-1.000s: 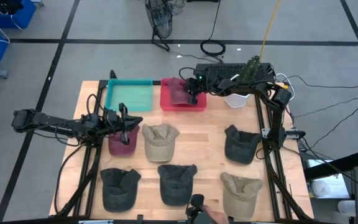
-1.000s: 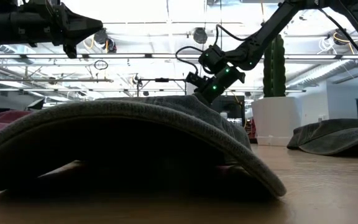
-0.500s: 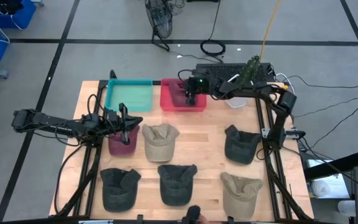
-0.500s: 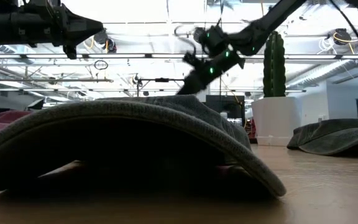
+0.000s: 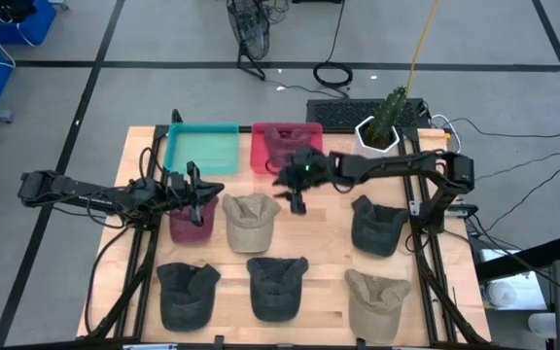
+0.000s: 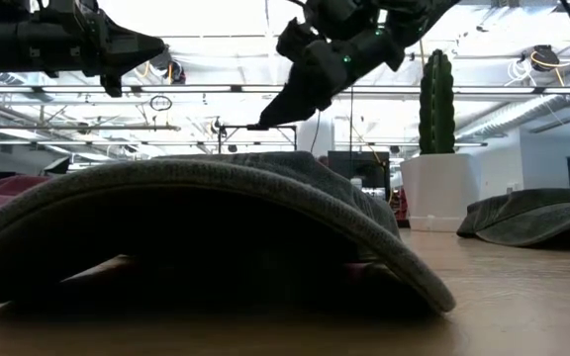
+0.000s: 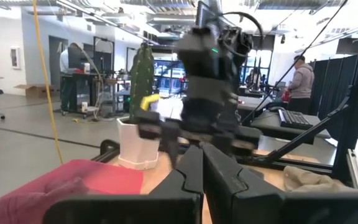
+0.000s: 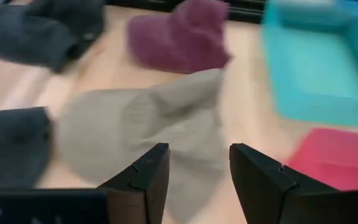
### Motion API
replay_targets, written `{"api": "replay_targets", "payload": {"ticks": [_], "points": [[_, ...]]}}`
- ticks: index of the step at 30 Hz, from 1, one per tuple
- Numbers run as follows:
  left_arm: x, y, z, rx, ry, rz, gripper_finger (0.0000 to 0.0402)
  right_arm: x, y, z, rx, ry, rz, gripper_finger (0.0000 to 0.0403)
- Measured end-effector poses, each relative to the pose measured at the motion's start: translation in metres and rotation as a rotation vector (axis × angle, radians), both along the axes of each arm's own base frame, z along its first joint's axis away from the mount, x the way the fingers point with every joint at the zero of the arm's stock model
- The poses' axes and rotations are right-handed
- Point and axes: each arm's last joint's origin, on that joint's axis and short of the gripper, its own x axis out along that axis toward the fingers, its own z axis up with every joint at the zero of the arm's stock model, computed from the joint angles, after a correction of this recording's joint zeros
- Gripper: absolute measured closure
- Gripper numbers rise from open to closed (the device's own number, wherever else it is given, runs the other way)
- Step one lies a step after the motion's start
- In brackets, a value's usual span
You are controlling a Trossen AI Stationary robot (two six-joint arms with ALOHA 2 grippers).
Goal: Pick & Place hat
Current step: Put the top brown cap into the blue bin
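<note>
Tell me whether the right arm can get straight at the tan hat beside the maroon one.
Probably yes. The right gripper hangs open just beside the tan hat, with bare table between them. The left gripper, shut, sits over the maroon hat on the far side, out of the way.

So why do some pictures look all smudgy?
Right wrist view: the tan hat and teal tray are smeared. Left wrist view: the right arm's end effector is blurred. Low view: a dark hat fills the frame against bright ceiling lights.
</note>
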Motion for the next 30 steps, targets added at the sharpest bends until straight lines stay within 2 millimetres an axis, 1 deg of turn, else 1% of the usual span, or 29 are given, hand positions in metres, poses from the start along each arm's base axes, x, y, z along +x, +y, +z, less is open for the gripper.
{"api": "replay_targets", "payload": {"ticks": [3,7,10,12,16,20,22,25,30], "points": [[0.000,-0.001,-0.001,-0.016,0.002,-0.016,0.0394,-0.003,0.018,-0.014,-0.008,0.043,-0.006,0.0252],[0.001,-0.002,-0.003,-0.046,0.027,-0.085,0.0394,-0.011,0.031,-0.033,0.008,0.110,-0.040,0.0250],[0.002,-0.003,-0.010,-0.081,0.086,-0.097,0.0390,-0.018,0.040,-0.039,0.080,0.124,-0.068,0.0252],[0.004,-0.003,-0.012,-0.102,0.155,-0.093,0.0375,-0.025,0.047,-0.038,0.114,0.102,-0.072,0.0254],[0.014,-0.005,-0.005,-0.133,0.246,-0.094,0.0315,-0.049,0.058,-0.033,0.144,0.045,-0.065,0.0254],[0.031,-0.013,0.000,-0.125,0.308,-0.125,0.0250,-0.080,0.060,-0.029,0.181,-0.046,-0.084,0.0256],[0.041,-0.018,0.001,-0.117,0.343,-0.140,0.0227,-0.098,0.060,-0.032,0.201,-0.084,-0.114,0.0258],[0.056,-0.024,-0.004,-0.103,0.424,-0.121,0.0206,-0.121,0.061,-0.040,0.259,-0.146,-0.135,0.0259],[0.083,-0.031,-0.010,-0.087,0.595,-0.074,0.0199,-0.153,0.073,-0.060,0.320,-0.231,-0.093,0.0259]]}}
